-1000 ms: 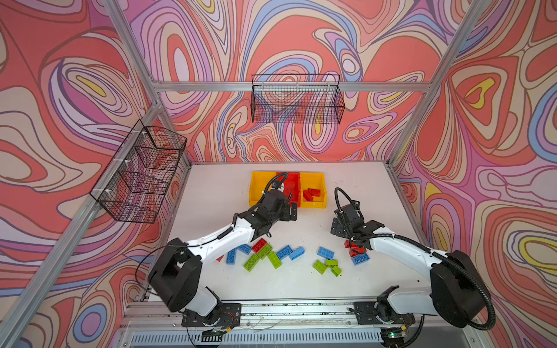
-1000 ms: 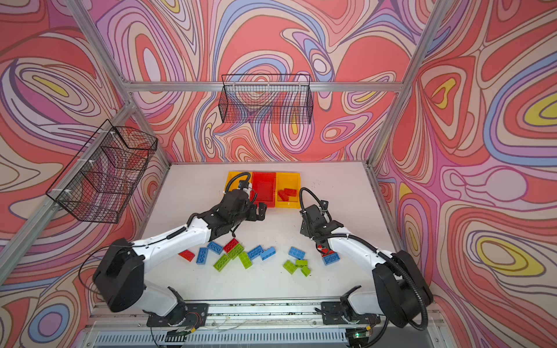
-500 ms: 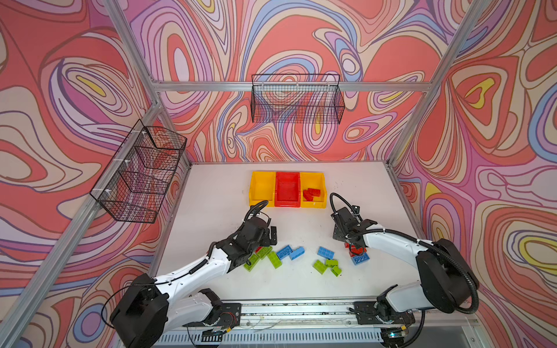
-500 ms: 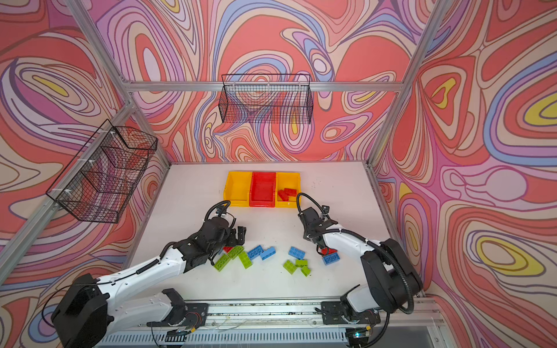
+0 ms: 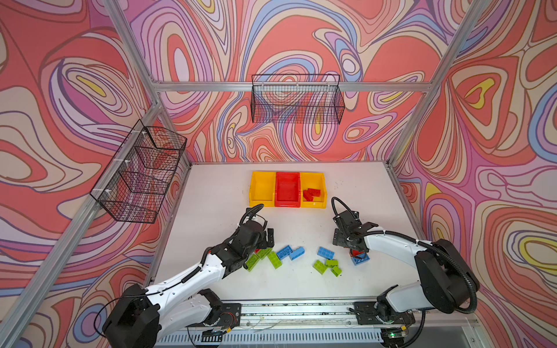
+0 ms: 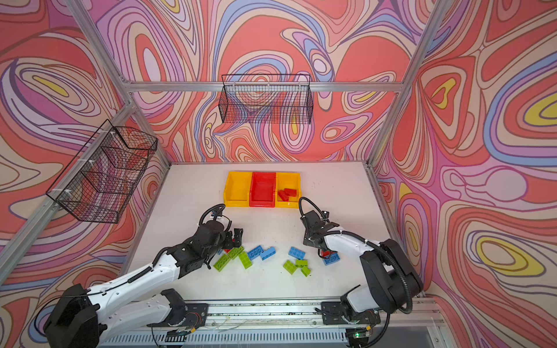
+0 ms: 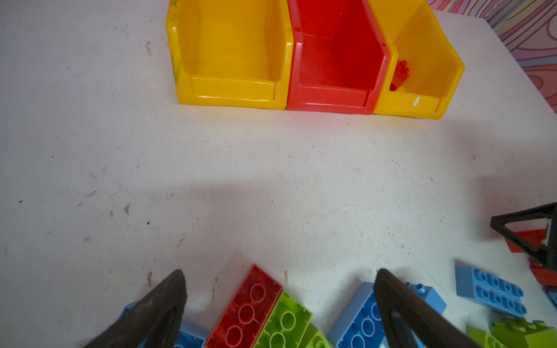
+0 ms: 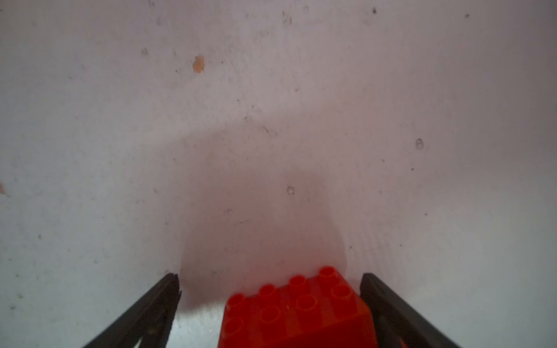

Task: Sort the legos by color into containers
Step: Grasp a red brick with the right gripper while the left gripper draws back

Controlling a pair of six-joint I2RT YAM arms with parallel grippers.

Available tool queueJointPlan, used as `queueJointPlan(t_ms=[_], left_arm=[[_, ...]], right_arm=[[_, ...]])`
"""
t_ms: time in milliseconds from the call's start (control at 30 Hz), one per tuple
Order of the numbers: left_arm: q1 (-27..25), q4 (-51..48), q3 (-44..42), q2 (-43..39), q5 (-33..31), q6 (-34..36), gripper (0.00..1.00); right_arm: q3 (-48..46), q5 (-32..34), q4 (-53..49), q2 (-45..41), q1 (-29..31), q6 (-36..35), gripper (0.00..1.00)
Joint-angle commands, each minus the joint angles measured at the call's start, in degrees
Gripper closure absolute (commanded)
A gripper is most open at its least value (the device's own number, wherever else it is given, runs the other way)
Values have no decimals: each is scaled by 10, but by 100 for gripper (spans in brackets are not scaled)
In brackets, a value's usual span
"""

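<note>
Three containers stand in a row at the back: a yellow bin (image 5: 261, 190), a red bin (image 5: 287, 189) and a yellow bin (image 5: 317, 184) holding red legos (image 5: 312, 194). Blue legos (image 5: 290, 252) and green legos (image 5: 327, 266) lie scattered in front. My left gripper (image 5: 266, 239) (image 7: 280, 278) is open, low over an upside-down red lego (image 7: 247, 307) that lies beside a green one (image 7: 284, 321). My right gripper (image 5: 352, 247) (image 8: 269, 280) is open and straddles a red lego (image 8: 298, 313) resting on the table, closer to one finger.
Black wire baskets hang on the left wall (image 5: 141, 171) and the back wall (image 5: 297, 99). Aluminium frame posts (image 5: 401, 144) stand at the table corners. A blue lego (image 5: 360, 259) lies right by the right gripper.
My left arm has drawn back from the bins to the lego pile near the front. My right gripper has dropped slightly around the red lego. Both stayed open.
</note>
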Motion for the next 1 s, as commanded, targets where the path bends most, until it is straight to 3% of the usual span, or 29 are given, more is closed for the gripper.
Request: queueJointPlan(t_ms=[0, 367, 967], left_arm=[[0, -23, -6, -13, -13, -5, 0], [0, -47, -6, -38, -15, -16, 0], [0, -68, -7, -59, -14, -19, 0]], right_arm=[[-5, -29, -1, -22, -3, 2, 3], [-12, -76, 0, -48, -2, -6, 16], [-6, -95, 6, -39, -3, -9, 42]])
